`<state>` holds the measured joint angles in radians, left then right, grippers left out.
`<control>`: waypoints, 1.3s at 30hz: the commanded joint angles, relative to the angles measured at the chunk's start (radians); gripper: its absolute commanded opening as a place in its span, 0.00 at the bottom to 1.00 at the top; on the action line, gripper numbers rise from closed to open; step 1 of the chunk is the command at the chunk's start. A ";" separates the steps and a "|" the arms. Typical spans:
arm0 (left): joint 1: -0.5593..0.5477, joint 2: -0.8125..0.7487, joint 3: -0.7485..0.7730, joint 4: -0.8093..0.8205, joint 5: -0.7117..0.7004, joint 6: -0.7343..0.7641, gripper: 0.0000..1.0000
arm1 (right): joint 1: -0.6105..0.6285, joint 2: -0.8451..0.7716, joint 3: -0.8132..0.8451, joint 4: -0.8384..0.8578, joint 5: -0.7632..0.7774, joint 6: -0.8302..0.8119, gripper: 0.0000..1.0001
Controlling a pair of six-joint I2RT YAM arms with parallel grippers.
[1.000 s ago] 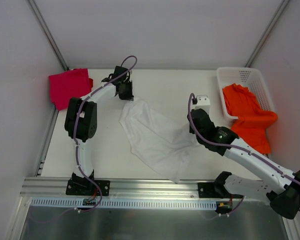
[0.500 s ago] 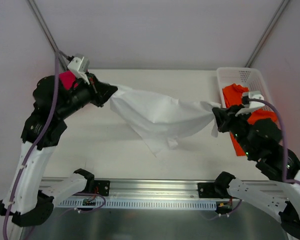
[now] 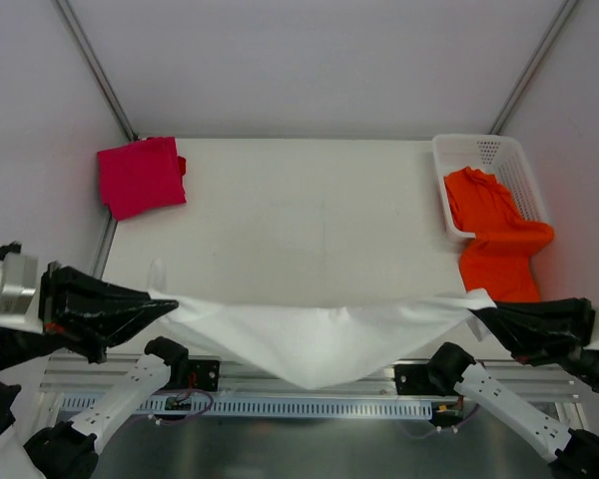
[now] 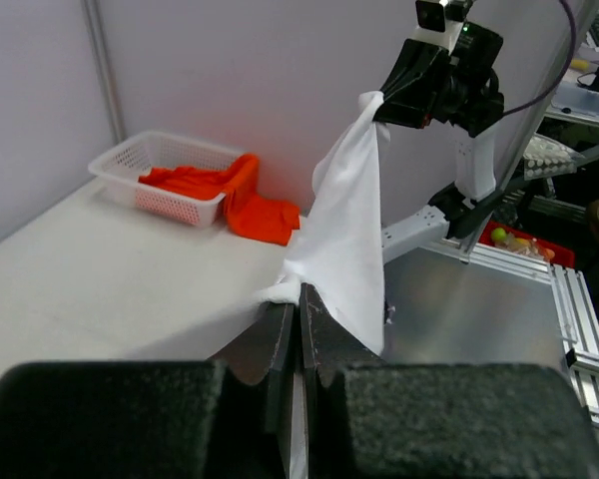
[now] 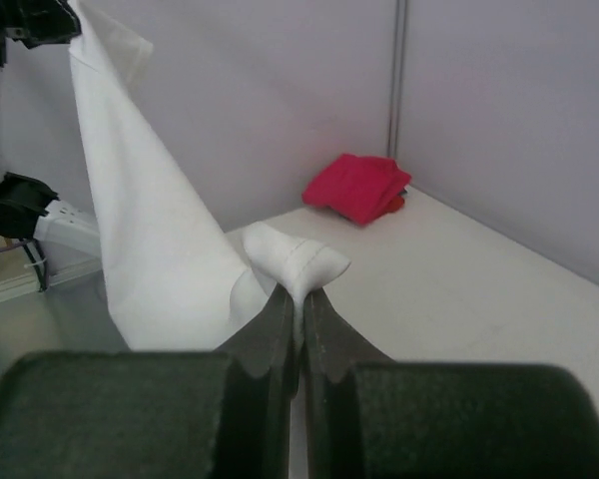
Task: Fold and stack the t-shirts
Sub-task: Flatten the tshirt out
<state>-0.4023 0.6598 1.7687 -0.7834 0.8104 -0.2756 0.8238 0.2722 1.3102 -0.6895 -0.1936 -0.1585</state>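
Note:
The white t-shirt (image 3: pixel 314 339) hangs stretched in the air between both grippers, over the table's near edge. My left gripper (image 3: pixel 168 302) is shut on its left corner (image 4: pixel 285 287). My right gripper (image 3: pixel 476 309) is shut on its right corner (image 5: pixel 295 261). The cloth sags to a point in the middle. The magenta-red t-shirt (image 3: pixel 140 176) lies folded at the table's far left corner and also shows in the right wrist view (image 5: pixel 357 186). The orange t-shirt (image 3: pixel 494 232) spills out of the basket at the far right and shows in the left wrist view (image 4: pixel 235 192).
A white lattice basket (image 3: pixel 501 151) stands at the far right corner, also in the left wrist view (image 4: pixel 130 165). A metal rail (image 3: pixel 309 377) runs along the table's near edge under the hanging shirt. Walls close the back and sides.
Both arms have pulled back toward the near edge and spread apart, lifting the white t-shirt off the table and stretching it out between them.

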 commanded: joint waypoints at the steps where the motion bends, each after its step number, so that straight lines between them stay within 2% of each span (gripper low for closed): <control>1: 0.002 -0.005 -0.024 -0.007 0.015 -0.001 0.00 | -0.028 -0.070 -0.011 0.074 -0.147 -0.009 0.00; 5: 0.002 0.017 -0.168 -0.004 -0.149 0.059 0.00 | -0.052 -0.102 -0.049 0.096 -0.095 0.010 0.01; 6: 0.000 0.035 -0.204 0.004 -0.205 0.068 0.00 | -0.057 -0.100 -0.058 0.093 -0.043 0.017 0.01; 7: 0.002 0.049 -0.245 0.010 -0.331 0.070 0.00 | -0.058 -0.096 -0.074 0.088 -0.008 0.025 0.01; 9: 0.000 0.101 -0.365 0.030 -0.439 0.053 0.00 | -0.069 -0.081 -0.097 0.064 0.110 0.056 0.00; 10: 0.000 0.119 -0.406 0.056 -0.521 0.017 0.00 | -0.072 -0.076 -0.110 0.055 0.140 0.065 0.01; 14: 0.000 0.184 -0.679 0.209 -0.669 -0.112 0.00 | -0.078 -0.056 -0.259 0.031 0.285 0.109 0.01; 19: 0.000 0.285 -0.935 0.397 -0.783 -0.238 0.00 | -0.078 -0.012 -0.417 0.008 0.460 0.157 0.00; 23: 0.000 0.437 -0.997 0.461 -0.937 -0.257 0.00 | -0.078 0.048 -0.480 -0.033 0.607 0.209 0.00; 26: 0.000 0.524 -1.000 0.466 -0.984 -0.281 0.00 | -0.078 0.094 -0.480 -0.033 0.655 0.252 0.00; 27: 0.000 0.534 -0.991 0.469 -0.953 -0.271 0.17 | -0.078 0.102 -0.483 -0.028 0.655 0.252 0.01; 30: -0.045 0.482 -0.982 0.473 -0.935 -0.243 0.99 | -0.078 0.131 -0.488 -0.007 0.666 0.243 0.00; 35: -0.171 0.267 -0.914 0.441 -0.893 -0.220 0.99 | -0.078 0.199 -0.503 -0.001 0.741 0.250 0.00; 39: -0.349 0.167 -0.922 0.420 -0.847 -0.324 0.99 | -0.078 0.289 -0.499 0.008 0.802 0.260 0.00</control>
<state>-0.6594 0.8829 0.8314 -0.3538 -0.0772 -0.5304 0.7494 0.5041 0.8070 -0.7246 0.5175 0.0784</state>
